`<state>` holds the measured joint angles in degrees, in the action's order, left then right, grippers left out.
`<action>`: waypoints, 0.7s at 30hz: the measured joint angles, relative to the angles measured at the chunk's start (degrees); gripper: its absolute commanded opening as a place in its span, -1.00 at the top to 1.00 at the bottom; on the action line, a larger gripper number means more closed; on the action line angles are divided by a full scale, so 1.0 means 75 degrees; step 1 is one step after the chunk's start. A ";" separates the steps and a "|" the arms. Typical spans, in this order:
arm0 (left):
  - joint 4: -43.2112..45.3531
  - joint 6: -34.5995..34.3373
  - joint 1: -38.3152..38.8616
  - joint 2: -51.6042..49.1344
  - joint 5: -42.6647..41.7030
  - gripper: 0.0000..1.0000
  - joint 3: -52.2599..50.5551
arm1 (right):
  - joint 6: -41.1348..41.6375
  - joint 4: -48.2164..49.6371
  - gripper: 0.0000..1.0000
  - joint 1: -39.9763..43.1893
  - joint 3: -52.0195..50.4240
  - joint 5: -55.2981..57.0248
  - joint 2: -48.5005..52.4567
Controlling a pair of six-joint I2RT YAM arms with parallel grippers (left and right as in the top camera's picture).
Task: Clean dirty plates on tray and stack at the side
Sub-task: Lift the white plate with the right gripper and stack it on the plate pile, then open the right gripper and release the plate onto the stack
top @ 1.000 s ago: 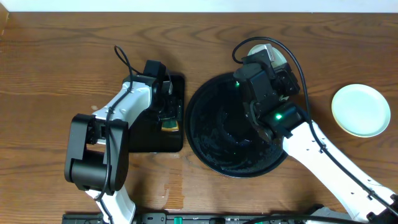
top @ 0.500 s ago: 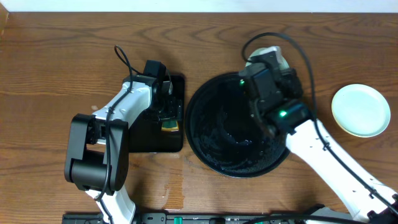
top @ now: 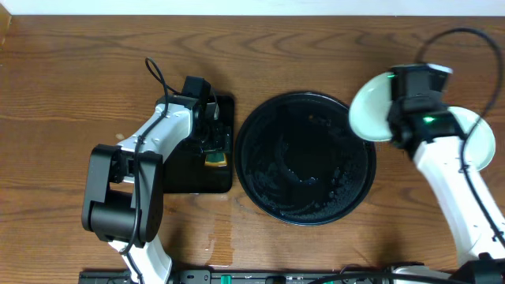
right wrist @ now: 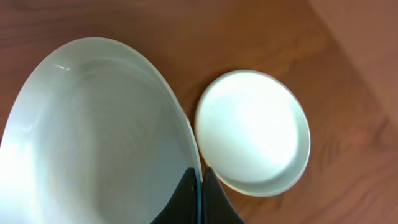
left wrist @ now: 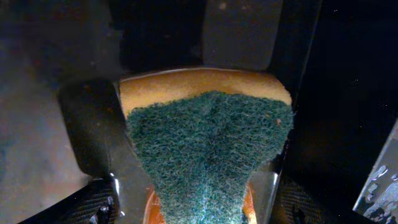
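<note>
right gripper point(right wrist: 198, 186) clamped on rim of tilted glossy mint-white round plate point(right wrist: 99, 137), only wrist view shows second plate point(right wrist: 252, 130) whole, left gripper point(top: 215, 148) agape

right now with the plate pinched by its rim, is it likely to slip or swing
Probably slippery: the plate looks glossy, and the right gripper pinches only its rim. It may pivot, since most of it hangs to one side of the grip. It looks stiff and likely breakable, so set it gently on the second plate.

Prob. robot lab: 2 arms point(top: 150, 142) at wood table point(top: 55, 95).
</note>
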<state>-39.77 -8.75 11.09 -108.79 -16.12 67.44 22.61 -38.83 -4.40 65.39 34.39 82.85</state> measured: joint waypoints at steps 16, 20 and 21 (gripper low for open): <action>0.0000 0.0000 0.0000 0.0000 0.0000 -0.68 0.0000 | 0.0842 0.0017 0.98 0.4057 0.0000 -0.2209 0.0254; 0.0000 0.0000 0.0000 0.0000 0.0000 -0.68 0.0000 | 0.0871 0.0108 0.98 0.4911 0.0000 -0.2655 0.0632; 0.0000 -0.0003 0.0000 0.0000 0.0000 -0.68 0.0000 | 0.0868 0.0137 0.98 0.5042 0.0000 -0.2728 0.0729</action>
<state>-39.77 -8.78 11.09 -108.79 -16.12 67.44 29.12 -37.80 33.41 65.39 13.93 88.31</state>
